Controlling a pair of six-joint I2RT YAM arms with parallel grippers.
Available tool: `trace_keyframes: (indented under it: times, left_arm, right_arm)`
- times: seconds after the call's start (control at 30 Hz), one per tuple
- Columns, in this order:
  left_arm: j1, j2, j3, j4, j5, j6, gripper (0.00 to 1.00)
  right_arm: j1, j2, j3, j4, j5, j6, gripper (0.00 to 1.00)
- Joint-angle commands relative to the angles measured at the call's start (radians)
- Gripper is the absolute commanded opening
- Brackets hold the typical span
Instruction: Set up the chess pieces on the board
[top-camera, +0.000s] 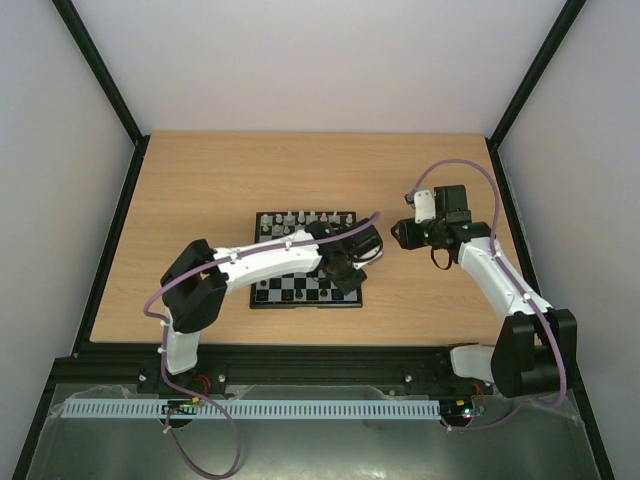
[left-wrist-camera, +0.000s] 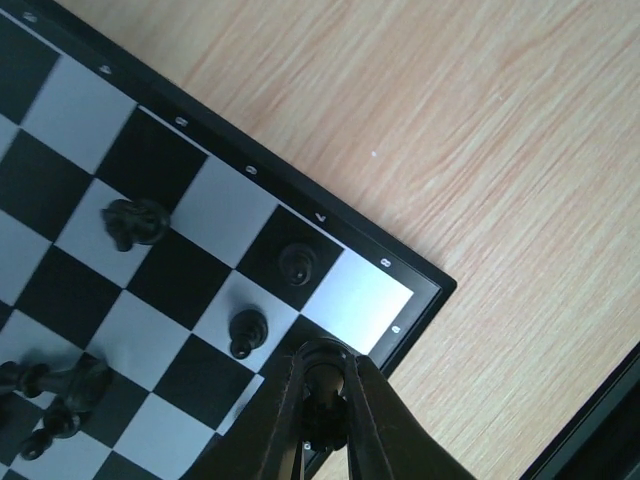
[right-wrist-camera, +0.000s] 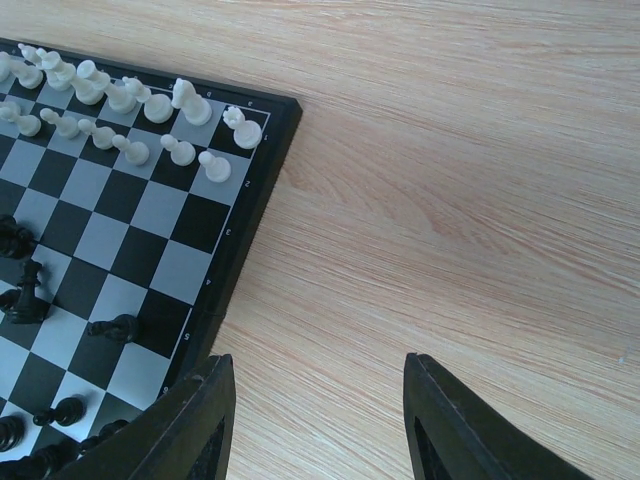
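Left wrist view: left claw (left-wrist-camera: 325, 358), clamped on a black chess piece (left-wrist-camera: 324, 400), hangs just beside the board's (left-wrist-camera: 215, 148) empty corner square (left-wrist-camera: 355, 300), toward the counter's (left-wrist-camera: 480, 120) near right corner.

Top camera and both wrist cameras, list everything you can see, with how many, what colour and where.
table: one, light wood, under everything.
board: one, black and pale grey squares, dark border, table centre.
white chess pieces: two rows, count unclear, white, board's far edge.
black chess pieces: several loose, black, board's near half, some lying down.
held piece: one, dark, in the left gripper by a board corner.
left gripper: one, black, shut over the board.
right gripper: one, black, open over bare table right of the board.
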Motion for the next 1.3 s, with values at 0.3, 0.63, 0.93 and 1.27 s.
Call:
trace_keyframes:
  times: [0.3,0.63,0.93,1.27]
  left_arm:
    - [-0.057,0.114,0.079,-0.047,0.028,0.030,0.10]
    - [-0.057,0.160,0.081,-0.052,0.001,0.022,0.10]
    - [-0.056,0.181,0.078,-0.042,-0.016,0.012,0.11]
    - [-0.055,0.152,0.074,-0.045,-0.019,0.007,0.22]
  right_arm:
    - [-0.005,-0.024,0.022,-0.013,-0.012,0.000,0.48]
    - [-0.005,-0.023,0.021,-0.016,-0.020,-0.005,0.48]
    - [-0.005,-0.020,0.021,-0.017,-0.030,-0.008,0.48]
    - [-0.005,-0.019,0.020,-0.018,-0.034,-0.008,0.48]
